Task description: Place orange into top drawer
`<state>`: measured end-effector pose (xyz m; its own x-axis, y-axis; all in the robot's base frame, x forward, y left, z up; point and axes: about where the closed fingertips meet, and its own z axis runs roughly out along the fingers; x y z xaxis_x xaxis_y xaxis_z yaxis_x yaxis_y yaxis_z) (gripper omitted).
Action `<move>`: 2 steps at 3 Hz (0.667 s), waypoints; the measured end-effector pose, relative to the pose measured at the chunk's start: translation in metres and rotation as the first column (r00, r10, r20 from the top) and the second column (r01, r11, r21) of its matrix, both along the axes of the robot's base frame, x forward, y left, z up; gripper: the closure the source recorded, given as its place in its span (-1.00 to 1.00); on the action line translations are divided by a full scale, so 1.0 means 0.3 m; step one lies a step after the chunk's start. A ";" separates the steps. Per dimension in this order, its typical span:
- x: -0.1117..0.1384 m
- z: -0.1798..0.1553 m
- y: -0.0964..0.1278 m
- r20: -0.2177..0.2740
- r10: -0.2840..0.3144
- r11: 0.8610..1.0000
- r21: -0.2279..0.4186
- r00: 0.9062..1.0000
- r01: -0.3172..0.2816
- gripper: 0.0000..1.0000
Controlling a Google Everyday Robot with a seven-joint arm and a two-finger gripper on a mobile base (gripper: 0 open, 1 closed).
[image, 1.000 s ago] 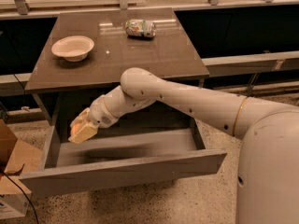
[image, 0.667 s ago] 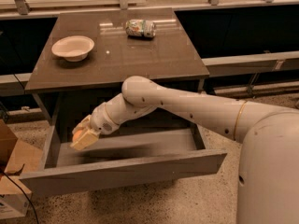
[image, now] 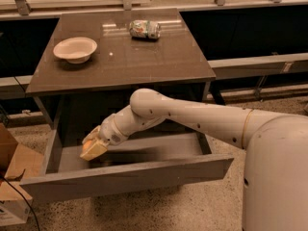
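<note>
The top drawer [image: 130, 178] is pulled out under the brown table [image: 144, 61], with its grey floor showing. My gripper [image: 93, 147] reaches down into the drawer's left part, just above the floor. It is opening around the orange [image: 92, 151], which shows only as a pale orange patch between the fingers. My white arm [image: 192, 114] crosses over the drawer from the right.
A cream bowl [image: 74, 49] sits on the table's left side. A green-and-white can [image: 144, 29] lies at the table's back. A cardboard box [image: 12, 177] stands on the floor left of the drawer. My base [image: 279, 177] is at the right.
My gripper has moved down with the orange, lower into the drawer's left part. The drawer, bowl and can have not moved.
</note>
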<state>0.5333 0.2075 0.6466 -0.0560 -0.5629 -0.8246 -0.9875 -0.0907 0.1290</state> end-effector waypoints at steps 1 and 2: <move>0.010 -0.040 -0.030 0.005 -0.022 0.999 -0.023 1.000 0.022 0.20; 0.011 -0.068 -0.056 0.000 -0.036 0.998 -0.042 0.999 0.036 -0.26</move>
